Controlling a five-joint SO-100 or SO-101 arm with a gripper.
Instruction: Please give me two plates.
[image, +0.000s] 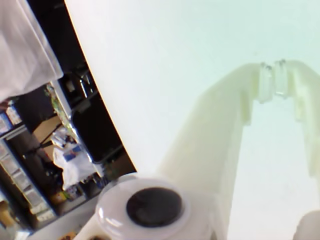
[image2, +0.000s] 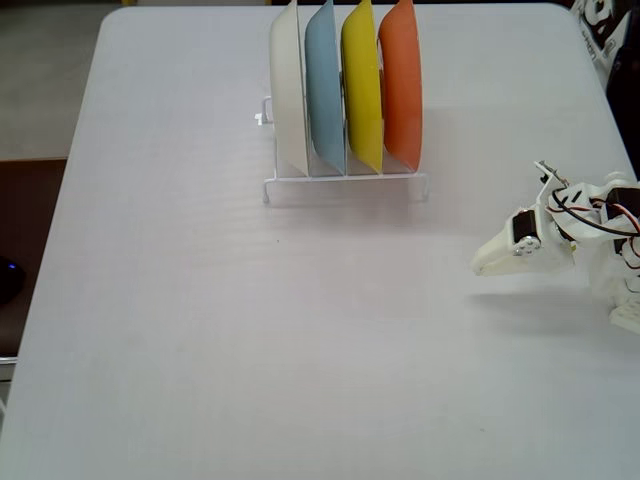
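Fixed view, near to far. Gripper (image2: 484, 265) sits low at the right edge of the worktop (image2: 200, 330), nose pointing toward picture-left. Jaws: wrist view shows the two pale fingers converging, tips (image: 272, 82) almost together with nothing between them; closed and empty.

Bare worktop lies between the jaws and the wire rack (image2: 345, 182), which stands well apart, up and to picture-left of the gripper. Four plates stand on edge in the rack, faces side by side along the picture's horizontal. Order going away from the gripper: orange plate (image2: 402, 85), yellow plate (image2: 361, 85), light blue plate (image2: 324, 90), cream-white plate (image2: 289, 90).

Key relation: the orange plate is the outermost one on the gripper's side, its broad face turned toward the arm; the yellow sits right behind it. Judgement: nothing taken yet; the orange is the natural first pick, and the jaws must open and come over its top rim.
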